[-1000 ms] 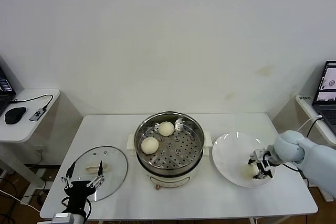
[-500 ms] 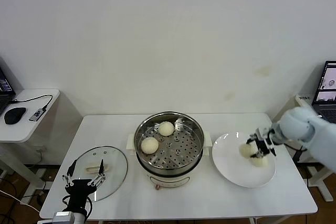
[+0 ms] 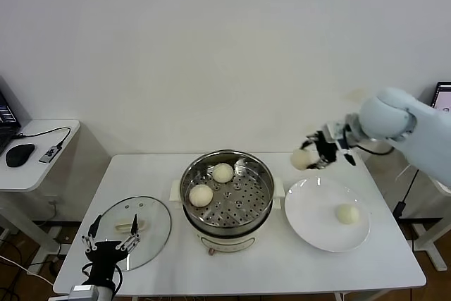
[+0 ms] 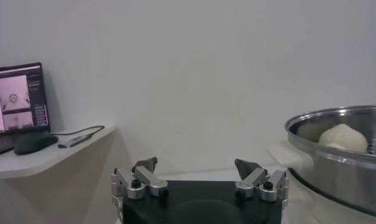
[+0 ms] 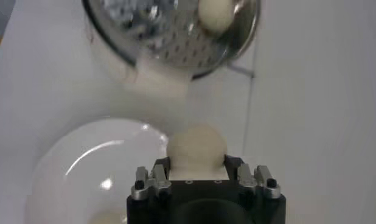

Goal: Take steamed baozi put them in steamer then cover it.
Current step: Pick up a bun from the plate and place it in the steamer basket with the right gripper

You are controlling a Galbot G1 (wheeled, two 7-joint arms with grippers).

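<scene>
Steamed baozi [image 3: 302,159] aloft, on our way to the steamer [image 3: 227,189]

Our right gripper [image 3: 318,154] clamps it high above the table's [image 3: 282,266] back-right edge, presumably to clear the rim; our left gripper [image 3: 110,247] waits wide by the cover [image 3: 151,225].

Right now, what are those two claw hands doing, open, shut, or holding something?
Left gripper: open, empty, parked above the glass lid.
Right gripper: shut on a baozi, lifted off the white plate.
</scene>
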